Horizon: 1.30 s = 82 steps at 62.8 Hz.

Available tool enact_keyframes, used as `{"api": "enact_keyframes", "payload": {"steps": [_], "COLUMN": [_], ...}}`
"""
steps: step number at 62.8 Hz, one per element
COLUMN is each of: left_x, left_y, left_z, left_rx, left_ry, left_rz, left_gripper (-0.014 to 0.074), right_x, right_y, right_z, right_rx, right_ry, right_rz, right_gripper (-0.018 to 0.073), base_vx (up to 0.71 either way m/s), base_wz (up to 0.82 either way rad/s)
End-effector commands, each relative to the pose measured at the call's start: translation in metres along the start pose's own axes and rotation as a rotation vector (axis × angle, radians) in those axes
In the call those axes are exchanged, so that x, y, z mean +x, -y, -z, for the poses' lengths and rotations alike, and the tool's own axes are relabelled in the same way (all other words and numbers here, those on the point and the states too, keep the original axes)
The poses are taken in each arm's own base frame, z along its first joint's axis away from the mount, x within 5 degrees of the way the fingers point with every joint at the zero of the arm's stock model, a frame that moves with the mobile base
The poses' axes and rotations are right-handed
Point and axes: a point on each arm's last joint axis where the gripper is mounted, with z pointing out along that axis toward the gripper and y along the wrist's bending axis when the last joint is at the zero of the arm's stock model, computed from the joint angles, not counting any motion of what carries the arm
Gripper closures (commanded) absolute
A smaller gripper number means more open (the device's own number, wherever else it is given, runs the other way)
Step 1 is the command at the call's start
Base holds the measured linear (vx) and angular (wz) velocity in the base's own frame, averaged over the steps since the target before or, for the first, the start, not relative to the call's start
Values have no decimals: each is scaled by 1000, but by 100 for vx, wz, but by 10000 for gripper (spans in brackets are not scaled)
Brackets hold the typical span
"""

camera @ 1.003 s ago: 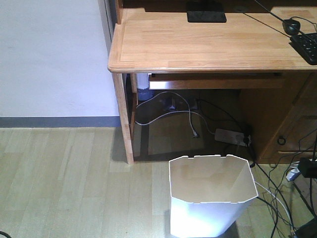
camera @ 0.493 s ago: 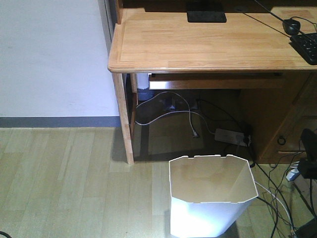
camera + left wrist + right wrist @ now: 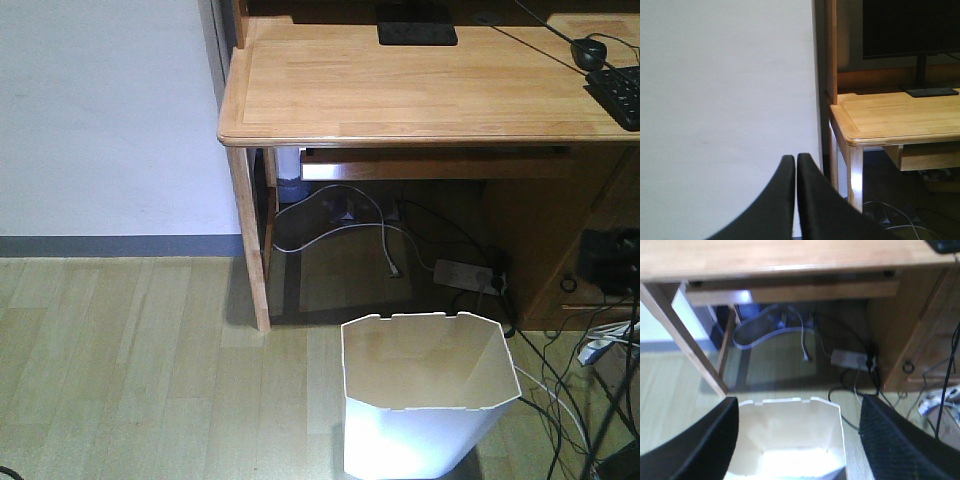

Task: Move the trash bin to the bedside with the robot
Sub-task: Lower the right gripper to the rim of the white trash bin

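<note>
Transport has not yet begun. The white octagonal-rimmed plastic trash bin (image 3: 425, 400) stands before the light wooden desk (image 3: 400, 85), ungrasped; no bed is visible. The right end effector (image 3: 799, 400), spread, hovers off to the right of it; the left end effector (image 3: 794, 157) is pressed together.

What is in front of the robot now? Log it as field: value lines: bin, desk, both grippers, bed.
bin: white trash bin, upright on the floor in front of the desk, nothing visible inside
desk: wooden desk, with a power strip and loose cables underneath
left gripper: shut, empty, facing the wall
right gripper: open, bin seen between its fingers, not touching it
bed: not in view
</note>
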Motion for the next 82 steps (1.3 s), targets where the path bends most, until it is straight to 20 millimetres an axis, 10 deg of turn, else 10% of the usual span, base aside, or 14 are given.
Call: {"api": "enact_keyframes", "payload": {"steps": [1,29,82], "left_x": [-3,-3,-3], "left_y": [0,0,0], "left_z": [0,0,0], "left_rx": [7,7,7], "left_ry": [69,69,69], "left_rz": [23,23,23], "left_gripper": [603,603,603], "right_x": [-28,-42,93], "right_y": [-1,27,75], "right_z": [-14,-122,-342], "right_rx": [1,0,-35], "right_ry": [-19,-460,-766], "right_rz": [33,62,137], "right_gripper": [71,71,71], "base_vx": [0,0,0], "base_wz": [0,0,0]}}
